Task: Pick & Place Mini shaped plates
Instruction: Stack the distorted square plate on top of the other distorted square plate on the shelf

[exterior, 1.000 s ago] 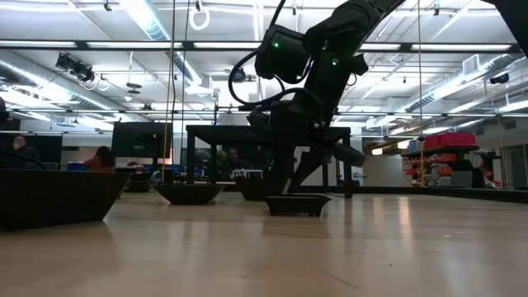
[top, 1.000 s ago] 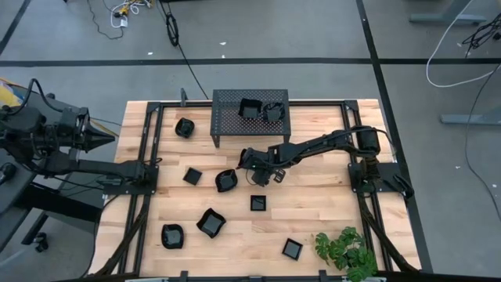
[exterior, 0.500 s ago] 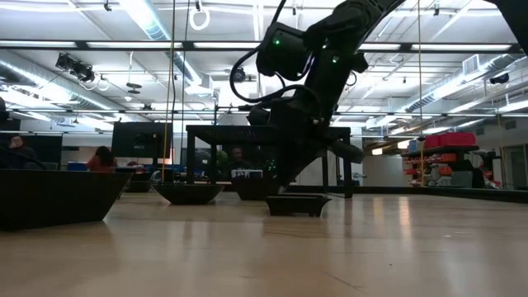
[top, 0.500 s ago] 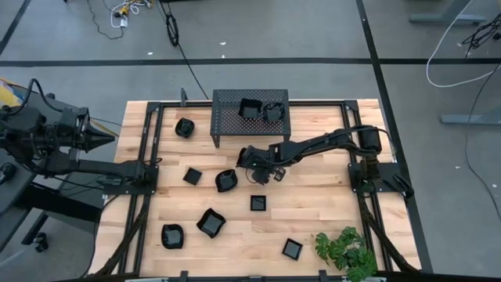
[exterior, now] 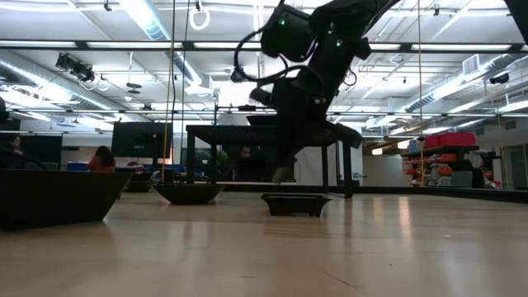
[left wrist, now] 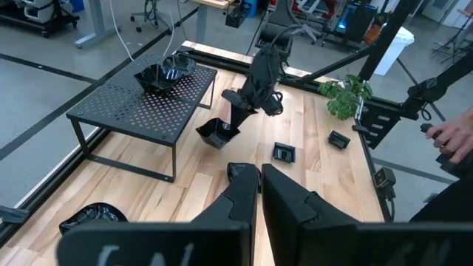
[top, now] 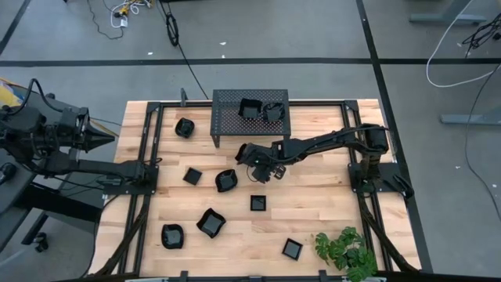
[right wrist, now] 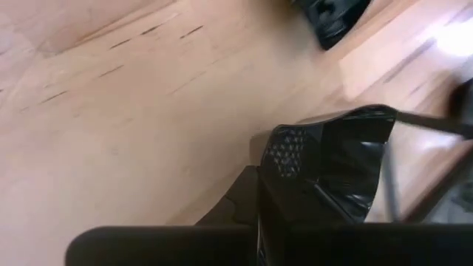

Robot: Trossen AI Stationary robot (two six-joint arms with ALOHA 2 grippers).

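Note:
My right gripper (top: 252, 160) reaches over the middle of the table, just in front of the black perforated stand (top: 228, 117), and is shut on one mini shaped plate (left wrist: 219, 133), a small glossy black dish with ribbed walls (right wrist: 344, 174). Two plates (top: 250, 108) (top: 272, 111) sit on the stand. Several more lie flat on the wood, the nearest (top: 226, 181) just left of the gripper and another (top: 258, 203) toward the near edge. My left gripper (top: 103, 139) waits shut, raised beyond the table's left edge. My right gripper pinches the plate's rim (right wrist: 284, 151) between its two fingers. The fingers slant down from the table's right side. The plate hangs tilted below the fingertips (left wrist: 235, 117); whether it is clear of the wood I cannot tell.
A leafy plant (top: 344, 249) stands at the near right corner. Black frame rails (top: 145, 168) run along both sides of the table. A person's hand (left wrist: 451, 137) shows beyond the table's near edge, and people sit in the room behind (exterior: 103, 157).
My right gripper has shut on the plate and then risen, drawing a little toward the far edge and the stand. The plate has come up with it from where it lay on the wood.

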